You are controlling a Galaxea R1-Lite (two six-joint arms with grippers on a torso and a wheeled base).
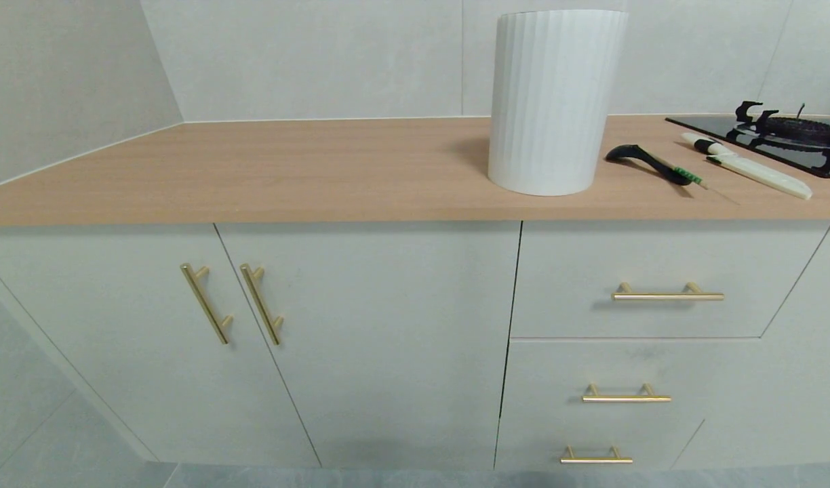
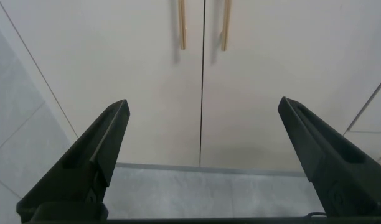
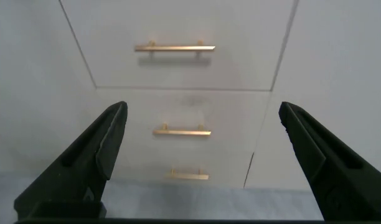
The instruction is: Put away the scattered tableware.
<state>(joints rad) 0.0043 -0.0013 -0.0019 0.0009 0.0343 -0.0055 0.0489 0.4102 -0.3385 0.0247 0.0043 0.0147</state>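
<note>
Black, tapered fingers (image 2: 109, 134) on both grippers stand spread wide with nothing between them, low in front of matte white cabinet fronts.

Left gripper (image 2: 203, 104) faces double doors (image 2: 259, 106) with upright brass bar handles (image 2: 182, 25), and the right gripper (image 3: 203, 107) faces stacked drawers (image 3: 178, 71) with level brass bars (image 3: 175, 47). Higher up, a tall ribbed white container (image 1: 554, 102) stands on the wood-grain countertop (image 1: 286, 169) near its front edge. To its right lie a curved black-handled utensil (image 1: 649, 163) and a white knife (image 1: 754, 173), apart from each other, the knife beside the glossy black cooktop (image 1: 713, 129). Left of the container, the wood runs wide to the tiled corner.
</note>
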